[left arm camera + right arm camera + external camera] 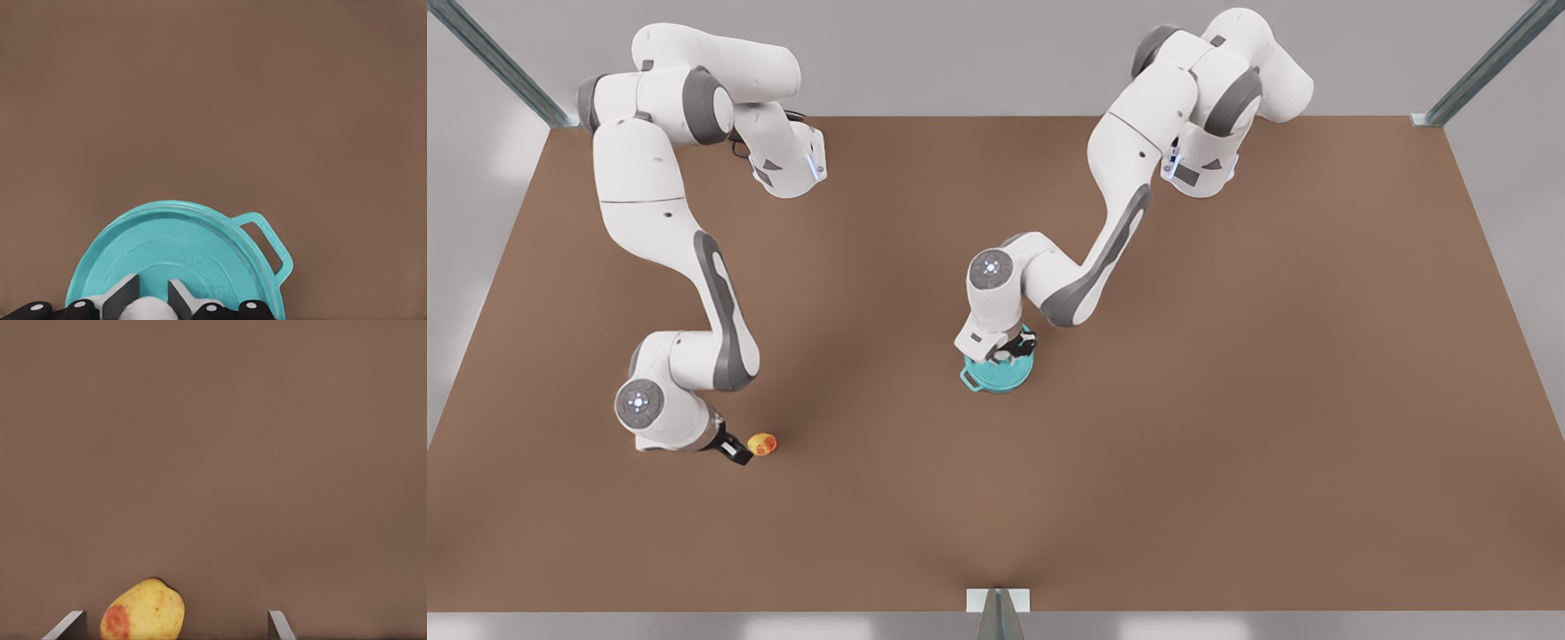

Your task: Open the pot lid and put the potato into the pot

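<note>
The teal pot stands at mid-table with the teal pot lid lying flat on it. One loop handle sticks out past the rim. My left gripper comes down onto the lid from above, and its fingers are shut on the white knob. The potato, yellow with a red patch, lies on the table at the front view's left. My right gripper is low beside it and open. The potato sits between the spread fingers, nearer one of them.
The brown table stretches wide around both arms. Metal frame posts stand at the far corners, and a small bracket sits at the near edge. The pot and the potato lie well apart.
</note>
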Available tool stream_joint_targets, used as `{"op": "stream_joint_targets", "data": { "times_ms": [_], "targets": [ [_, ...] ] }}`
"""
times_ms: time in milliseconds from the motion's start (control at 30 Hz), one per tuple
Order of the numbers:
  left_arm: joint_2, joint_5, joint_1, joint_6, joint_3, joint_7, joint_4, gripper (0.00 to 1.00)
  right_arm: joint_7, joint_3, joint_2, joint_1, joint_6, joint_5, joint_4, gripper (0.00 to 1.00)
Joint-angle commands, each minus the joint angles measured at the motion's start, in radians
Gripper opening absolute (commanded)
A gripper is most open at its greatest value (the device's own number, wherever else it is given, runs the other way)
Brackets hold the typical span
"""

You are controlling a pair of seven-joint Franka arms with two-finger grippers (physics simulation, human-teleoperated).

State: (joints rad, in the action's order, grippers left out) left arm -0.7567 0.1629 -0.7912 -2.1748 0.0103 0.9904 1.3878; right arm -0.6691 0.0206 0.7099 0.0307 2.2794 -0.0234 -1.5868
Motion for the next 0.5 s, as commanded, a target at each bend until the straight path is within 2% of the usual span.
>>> {"op": "stream_joint_targets", "data": {
  "times_ms": [0,67,167,267,333,367,400,467],
  "targets": [
    [0.01,0.001,0.01,0.151,0.005,-0.013,-0.038,0.34,-0.311,-0.001,-0.001,0.001,0.068,0.003,-0.015,1.0],
    [0.068,-0.005,0.095,0.242,0.005,-0.105,-0.066,0.34,-0.377,-0.01,-0.003,0.011,0.072,0.008,-0.015,1.0],
    [0.059,-0.003,0.28,0.224,0.005,-0.349,-0.096,0.34,-0.379,-0.011,0.013,0.015,0.115,0.006,-0.016,1.0],
    [0.066,-0.063,0.504,0.21,-0.006,-0.8,-0.118,0.34,-0.394,-0.008,0.034,0.008,0.15,0.006,-0.016,1.0],
    [0.051,-0.081,0.547,0.153,-0.012,-0.889,-0.119,0.34,-0.395,-0.008,0.031,0.012,0.15,0.006,-0.033,1.0],
    [0.034,-0.111,0.537,0.135,-0.018,-0.888,-0.116,0.82,-0.395,-0.008,0.031,0.014,0.15,0.006,-0.039,1.0],
    [0.03,-0.114,0.533,0.118,-0.018,-0.894,-0.115,1.0,-0.394,-0.008,0.031,0.014,0.15,0.006,-0.042,1.0],
    [0.028,-0.108,0.53,0.107,-0.018,-0.894,-0.105,1.0,-0.394,-0.008,0.029,0.015,0.15,0.006,-0.053,1.0]
  ]
}}
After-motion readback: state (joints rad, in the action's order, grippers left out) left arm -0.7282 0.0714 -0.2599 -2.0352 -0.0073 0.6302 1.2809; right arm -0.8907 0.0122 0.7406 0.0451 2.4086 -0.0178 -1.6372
